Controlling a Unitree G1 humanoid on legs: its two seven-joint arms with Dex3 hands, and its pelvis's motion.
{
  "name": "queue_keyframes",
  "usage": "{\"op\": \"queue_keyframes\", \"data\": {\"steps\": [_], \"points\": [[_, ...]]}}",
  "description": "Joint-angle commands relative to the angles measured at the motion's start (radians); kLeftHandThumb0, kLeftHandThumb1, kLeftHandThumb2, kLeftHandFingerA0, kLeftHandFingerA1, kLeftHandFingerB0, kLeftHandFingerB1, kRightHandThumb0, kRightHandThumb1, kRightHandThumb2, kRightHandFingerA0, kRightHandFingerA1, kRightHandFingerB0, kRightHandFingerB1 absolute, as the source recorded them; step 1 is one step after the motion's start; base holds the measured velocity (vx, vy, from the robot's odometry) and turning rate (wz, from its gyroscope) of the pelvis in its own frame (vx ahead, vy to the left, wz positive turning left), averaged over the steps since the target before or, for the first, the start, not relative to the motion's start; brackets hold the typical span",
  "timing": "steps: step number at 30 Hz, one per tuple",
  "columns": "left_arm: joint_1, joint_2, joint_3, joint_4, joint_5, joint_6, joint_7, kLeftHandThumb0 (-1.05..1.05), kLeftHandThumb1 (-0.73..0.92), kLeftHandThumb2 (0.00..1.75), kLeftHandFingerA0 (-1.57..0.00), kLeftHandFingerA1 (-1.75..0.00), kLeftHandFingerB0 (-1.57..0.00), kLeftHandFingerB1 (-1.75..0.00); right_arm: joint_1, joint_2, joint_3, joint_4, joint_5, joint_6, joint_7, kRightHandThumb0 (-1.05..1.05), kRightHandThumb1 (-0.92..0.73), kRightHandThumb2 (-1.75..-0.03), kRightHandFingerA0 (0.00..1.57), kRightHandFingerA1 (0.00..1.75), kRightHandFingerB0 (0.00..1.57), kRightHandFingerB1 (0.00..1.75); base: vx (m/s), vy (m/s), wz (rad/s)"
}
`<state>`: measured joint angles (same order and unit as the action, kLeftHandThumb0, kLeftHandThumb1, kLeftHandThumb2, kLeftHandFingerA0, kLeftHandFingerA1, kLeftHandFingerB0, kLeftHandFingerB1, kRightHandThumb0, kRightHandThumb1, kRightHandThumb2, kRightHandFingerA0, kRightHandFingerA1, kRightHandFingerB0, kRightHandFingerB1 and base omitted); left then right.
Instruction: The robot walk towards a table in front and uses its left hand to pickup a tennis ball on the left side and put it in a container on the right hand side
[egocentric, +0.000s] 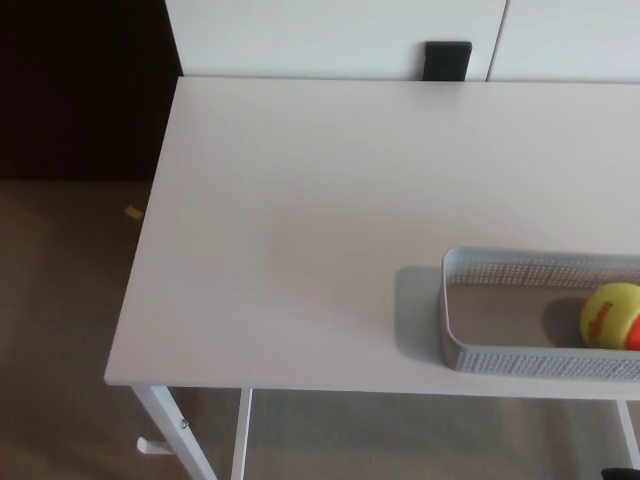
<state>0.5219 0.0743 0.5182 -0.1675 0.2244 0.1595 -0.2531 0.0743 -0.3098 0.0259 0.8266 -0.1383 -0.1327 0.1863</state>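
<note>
A yellow and orange tennis ball (612, 315) lies inside the grey mesh container (500, 268) at the right front of the white table (300, 220). The ball rests near the container's right side, close to the picture's right edge. Only a dark tip of my right hand shows in the head view, at the bottom right corner.
A small black object (448, 59) stands at the table's far edge against the white wall. Brown carpet lies left of and below the table, with a dark area at the upper left. The white table legs (170, 425) show under the front left corner.
</note>
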Motion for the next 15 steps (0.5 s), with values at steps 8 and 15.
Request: {"op": "queue_keyframes", "data": {"steps": [8, 15], "points": [[-0.018, 0.148, 0.01, 0.748, -0.073, -0.384, -0.015, -0.72, 0.52, 0.91, 0.0, -0.37, -0.03, -0.32, 0.04, -0.043, -0.018, 0.071, 0.002, -0.009, -0.011, -0.27, -0.54, -1.04, 0.1, 0.51, 0.09, 0.5, 0.0, 0.0, 0.0], [-0.2, 0.19, -0.169, 0.856, -0.012, -0.256, -0.085, -0.57, 0.61, 0.61, -0.06, -0.32, -0.06, -0.26, 0.057, -0.035, -0.007, 0.111, -0.007, -0.037, -0.021, -0.51, -0.7, -0.61, 0.28, 0.38, 0.22, 0.32, 0.0, 0.0, 0.0]]}}
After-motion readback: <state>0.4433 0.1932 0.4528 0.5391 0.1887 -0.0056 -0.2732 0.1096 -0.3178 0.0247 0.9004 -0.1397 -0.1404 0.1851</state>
